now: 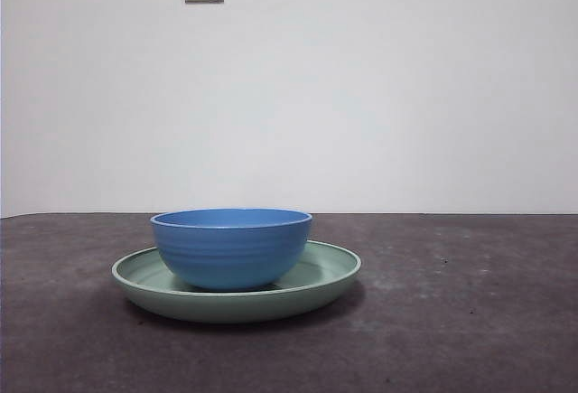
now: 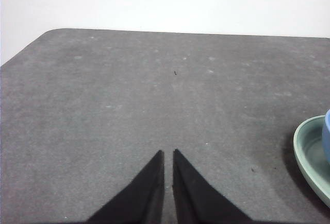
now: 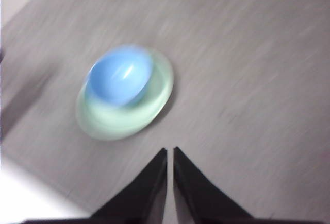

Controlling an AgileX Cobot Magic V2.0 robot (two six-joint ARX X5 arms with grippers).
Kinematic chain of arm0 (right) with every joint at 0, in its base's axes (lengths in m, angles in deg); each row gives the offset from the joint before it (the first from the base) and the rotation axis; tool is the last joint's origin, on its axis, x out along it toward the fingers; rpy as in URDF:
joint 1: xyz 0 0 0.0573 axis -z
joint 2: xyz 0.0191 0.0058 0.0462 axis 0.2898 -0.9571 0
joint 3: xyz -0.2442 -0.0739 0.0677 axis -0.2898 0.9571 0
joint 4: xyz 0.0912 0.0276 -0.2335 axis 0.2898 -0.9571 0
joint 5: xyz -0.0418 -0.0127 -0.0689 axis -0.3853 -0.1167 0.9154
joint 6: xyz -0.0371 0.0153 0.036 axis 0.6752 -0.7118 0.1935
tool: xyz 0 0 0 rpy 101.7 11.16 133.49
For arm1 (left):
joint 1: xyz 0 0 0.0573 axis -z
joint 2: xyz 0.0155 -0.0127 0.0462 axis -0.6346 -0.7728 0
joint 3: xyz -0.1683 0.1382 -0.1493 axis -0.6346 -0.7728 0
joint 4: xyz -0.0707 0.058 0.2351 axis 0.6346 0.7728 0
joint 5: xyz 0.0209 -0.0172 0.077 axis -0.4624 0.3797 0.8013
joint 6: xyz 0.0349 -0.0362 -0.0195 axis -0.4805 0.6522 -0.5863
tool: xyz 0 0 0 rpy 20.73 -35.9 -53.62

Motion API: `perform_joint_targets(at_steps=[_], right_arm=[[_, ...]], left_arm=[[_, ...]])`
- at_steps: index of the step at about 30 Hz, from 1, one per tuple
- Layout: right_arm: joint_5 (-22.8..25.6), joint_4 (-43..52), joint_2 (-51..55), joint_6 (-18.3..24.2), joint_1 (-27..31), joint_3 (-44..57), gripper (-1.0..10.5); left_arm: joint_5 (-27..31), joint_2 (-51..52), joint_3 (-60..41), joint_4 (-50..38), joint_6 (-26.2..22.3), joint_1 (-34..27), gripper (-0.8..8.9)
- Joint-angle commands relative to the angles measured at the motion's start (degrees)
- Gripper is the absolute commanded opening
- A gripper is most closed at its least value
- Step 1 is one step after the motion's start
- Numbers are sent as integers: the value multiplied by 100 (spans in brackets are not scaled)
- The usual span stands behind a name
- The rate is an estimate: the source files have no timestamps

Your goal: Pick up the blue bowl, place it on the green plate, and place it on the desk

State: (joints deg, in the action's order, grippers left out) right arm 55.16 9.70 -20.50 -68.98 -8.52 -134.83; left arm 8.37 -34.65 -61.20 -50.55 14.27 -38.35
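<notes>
The left end effector (image 2: 168, 154) hangs over the bare dark grey matte desk (image 2: 129, 95), jaws nearly together, holding nothing. The right end effector (image 3: 170, 152) is high above the desk, jaws likewise almost closed and empty; its view is blurred. In the front view, the round glossy blue bowl (image 1: 231, 247) sits upright inside the wide shallow pale green plate (image 1: 321, 276), slightly toward 9 o'clock of the plate's centre.

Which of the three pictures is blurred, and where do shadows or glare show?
The right wrist view is smeared by motion: the blue bowl and green plate have soft edges, with a pale glare streak inside the bowl. The front view is sharp, with a soft shadow on the desk beside the plate. The left wrist view is sharp too, with a dark shadow by the plate's rim.
</notes>
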Motion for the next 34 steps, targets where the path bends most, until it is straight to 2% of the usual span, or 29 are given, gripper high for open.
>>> perform_joint_targets(at_steps=[1,5,8,11,16,20,34], right_arm=[[7,1309,435,219,953,870,16],[22,3661,1425,236,1961,2881,16],[35,5023,2212,258,2306,4297,16],[35,5663,2852,514,2378,5322,16],[24,5685,3495,654,2385,6301,16],[33,5687,3515,660,2439,6660,16],[63,5515,3515,844,2441,6752,16]], left_arm=[[28,2,-118,48,-90,11,27],[28,2,-118,48,-90,11,27],[28,2,-118,48,-90,11,27],[28,2,-118,48,-90,11,27],[28,2,-118,48,-90,11,27],[28,2,-118,48,-90,11,27],[28,2,-118,48,-90,11,27]])
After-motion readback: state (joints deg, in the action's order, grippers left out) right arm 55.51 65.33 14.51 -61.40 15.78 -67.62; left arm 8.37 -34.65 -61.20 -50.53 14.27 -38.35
